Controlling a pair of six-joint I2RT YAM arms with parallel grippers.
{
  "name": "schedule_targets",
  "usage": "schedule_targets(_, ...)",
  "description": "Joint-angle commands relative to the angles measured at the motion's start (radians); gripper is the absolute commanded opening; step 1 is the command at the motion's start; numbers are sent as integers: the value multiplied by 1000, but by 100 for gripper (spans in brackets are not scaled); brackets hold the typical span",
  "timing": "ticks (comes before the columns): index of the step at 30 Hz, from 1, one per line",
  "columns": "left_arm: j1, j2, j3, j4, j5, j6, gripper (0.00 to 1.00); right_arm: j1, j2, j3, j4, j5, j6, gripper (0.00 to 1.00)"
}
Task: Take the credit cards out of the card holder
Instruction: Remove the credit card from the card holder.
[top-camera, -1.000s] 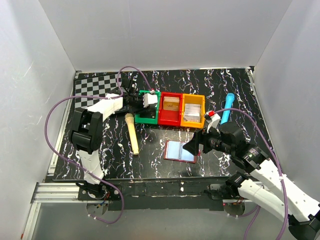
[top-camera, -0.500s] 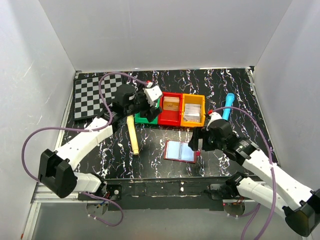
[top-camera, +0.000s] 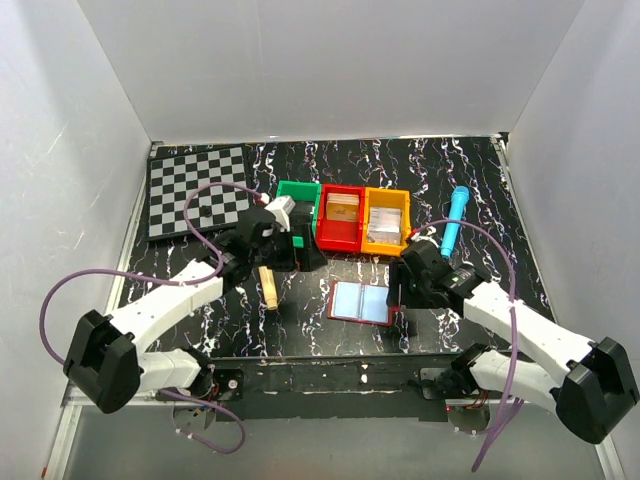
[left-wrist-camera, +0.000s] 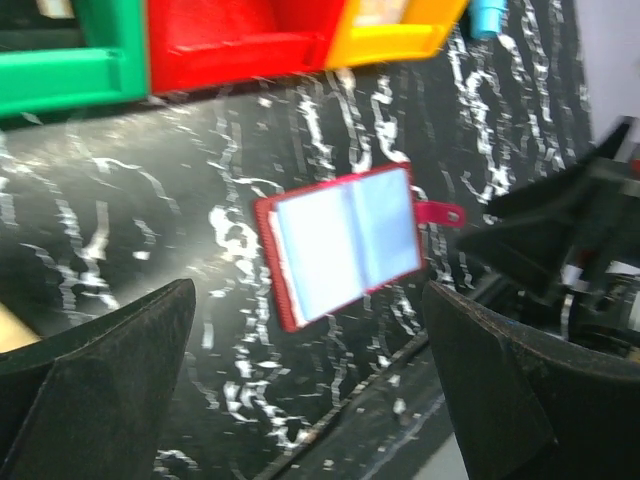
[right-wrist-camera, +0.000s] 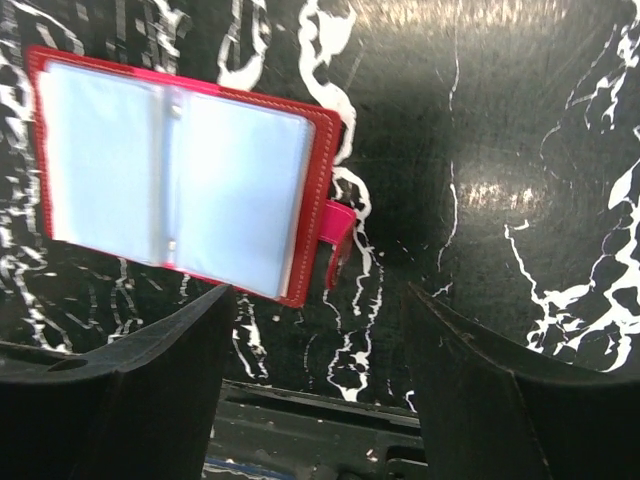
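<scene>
Card holder (top-camera: 362, 301) lies flat and open on the black marbled table (top-camera: 480, 180), near-centre, pale-blue inside facing up, red edge all round. Its snap tab sticks out on the right side. It sits just near of the red bin (top-camera: 342, 243) and orange bin (top-camera: 386, 246), apart from both.

Right gripper (top-camera: 400, 298) is at the holder's right edge, over the tab. In the right wrist view both fingers stand well apart with bare table and the tab end between them, gripping nothing. Contact with the tab: none.

Left gripper (top-camera: 303, 252) is left of the holder, near the bins' front, pointing right. Its jaws are spread wide in the left wrist view, with nothing in them; the holder shows in the gap, well clear of both fingers.

Green bin (top-camera: 297, 190) stands left of the red one, touching it, partly hidden by the left arm. The red and orange bins each hold flat items, too small to identify. A pale wooden stick (top-camera: 268, 288) lies under the left arm. A blue marker (top-camera: 456, 215) lies right of the orange bin. A checkerboard (top-camera: 195, 190) is at far left.
</scene>
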Motion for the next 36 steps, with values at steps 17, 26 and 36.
schedule_targets(17,-172,-24,-95,156,-18,-295,84,-77,110,-89,120,-72,-12,40)
schedule_targets(26,-206,42,-66,157,-20,-297,77,-117,127,-94,146,-98,-44,7)
schedule_targets(36,-212,122,-72,226,19,-327,70,-117,-46,-79,119,-244,-70,1)
